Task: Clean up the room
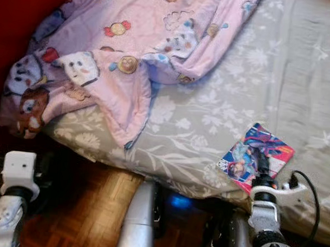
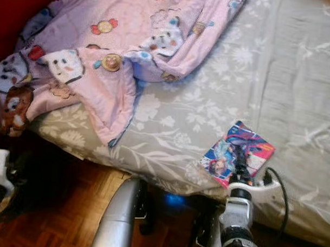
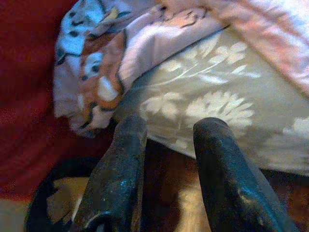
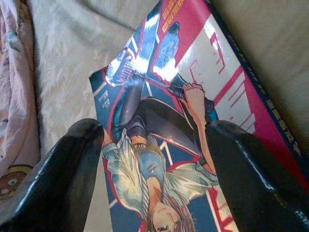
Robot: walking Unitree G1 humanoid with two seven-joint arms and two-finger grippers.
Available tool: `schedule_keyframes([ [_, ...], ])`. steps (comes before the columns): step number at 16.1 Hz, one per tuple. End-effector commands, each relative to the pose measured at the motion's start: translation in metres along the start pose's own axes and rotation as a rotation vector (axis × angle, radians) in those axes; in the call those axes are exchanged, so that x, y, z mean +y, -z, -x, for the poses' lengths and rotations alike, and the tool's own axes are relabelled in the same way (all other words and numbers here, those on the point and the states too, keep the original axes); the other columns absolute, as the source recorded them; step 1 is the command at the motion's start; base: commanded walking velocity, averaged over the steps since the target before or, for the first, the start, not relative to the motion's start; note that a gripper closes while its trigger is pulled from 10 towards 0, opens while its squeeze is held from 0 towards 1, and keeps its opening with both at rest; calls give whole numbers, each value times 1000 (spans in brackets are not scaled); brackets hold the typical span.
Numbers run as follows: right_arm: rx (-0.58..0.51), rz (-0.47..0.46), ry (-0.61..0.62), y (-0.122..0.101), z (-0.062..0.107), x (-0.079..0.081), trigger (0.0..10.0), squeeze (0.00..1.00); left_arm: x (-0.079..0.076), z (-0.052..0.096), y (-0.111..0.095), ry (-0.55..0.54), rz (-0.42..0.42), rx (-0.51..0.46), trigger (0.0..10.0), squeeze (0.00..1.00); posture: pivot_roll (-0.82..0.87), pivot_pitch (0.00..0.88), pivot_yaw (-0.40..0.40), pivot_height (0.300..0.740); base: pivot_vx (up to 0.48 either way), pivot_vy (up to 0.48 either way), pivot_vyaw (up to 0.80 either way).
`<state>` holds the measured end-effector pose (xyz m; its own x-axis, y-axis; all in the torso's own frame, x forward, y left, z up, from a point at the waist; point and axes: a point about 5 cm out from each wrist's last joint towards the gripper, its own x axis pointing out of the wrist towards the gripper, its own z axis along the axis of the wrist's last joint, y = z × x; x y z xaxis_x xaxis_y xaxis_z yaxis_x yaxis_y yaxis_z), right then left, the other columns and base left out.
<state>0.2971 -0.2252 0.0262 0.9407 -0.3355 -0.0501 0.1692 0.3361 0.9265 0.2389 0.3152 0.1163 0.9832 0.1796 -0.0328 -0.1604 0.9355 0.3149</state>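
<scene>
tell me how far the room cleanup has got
Nothing looks finished yet. In hand: the right gripper hangs over the glossy red and blue comic book near the bed's edge, fingers open either side of its cover, not gripping. Left to do: lift the book away, and the crumpled pink cartoon-print blanket lies bunched on the grey floral bedsheet. The left gripper is held raised beside the bed.

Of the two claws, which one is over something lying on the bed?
The right claw: its open fingers straddle the comic book near the bed's edge. The left claw hangs higher, beside the bed near the pink blanket.
</scene>
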Motion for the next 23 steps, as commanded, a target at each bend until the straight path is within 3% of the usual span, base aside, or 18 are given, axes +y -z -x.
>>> schedule_keyframes([
  [1, -24, -9, 22, -3, 9, -13, 10000, 0, 12, 8, 7, -28, -12, 45, 10000, 0, 407, 505, 173, 630, 0, 0, 0],
  [3, -34, 1, -8, -8, 10, -13, 10000, 0, 14, 8, 7, -30, -14, 48, 10000, 0, 405, 508, 175, 630, 0, 0, 0],
  [9, -91, 41, 66, -27, 15, -29, 10000, 0, 10, 9, 8, -24, -12, 58, 10000, 0, 388, 503, 164, 630, 0, 0, 0],
  [10, -46, 126, 70, -27, 15, -28, 10000, 0, 8, 7, 9, -26, -7, 56, 10000, 0, 375, 497, 152, 630, 0, 0, 0],
  [11, 8, 280, 41, -26, 12, -23, 10000, 0, 5, 4, 9, -33, 7, 50, 10000, 0, 362, 491, 139, 630, 0, 0, 0],
  [13, -17, 322, -11, -38, 7, -17, 10000, 0, 0, 1, 9, -40, 24, 44, 10000, 0, 332, 482, 116, 630, 0, 0, 0],
  [17, -58, 311, 30, -54, 10, -25, 10000, 0, -7, -2, 11, -41, 43, 43, 10000, 0, 309, 485, 100, 630, 0, 0, 0],
  [19, -32, 323, 57, -48, 15, -31, 10000, 0, -6, -3, 11, -46, 45, 41, 10000, 0, 314, 486, 100, 630, 0, 0, 0],
  [23, 44, 253, 124, -26, 27, -44, 10000, 0, 1, 3, 12, -56, 29, 45, 10000, 0, 344, 501, 117, 630, 0, 0, 0],
])
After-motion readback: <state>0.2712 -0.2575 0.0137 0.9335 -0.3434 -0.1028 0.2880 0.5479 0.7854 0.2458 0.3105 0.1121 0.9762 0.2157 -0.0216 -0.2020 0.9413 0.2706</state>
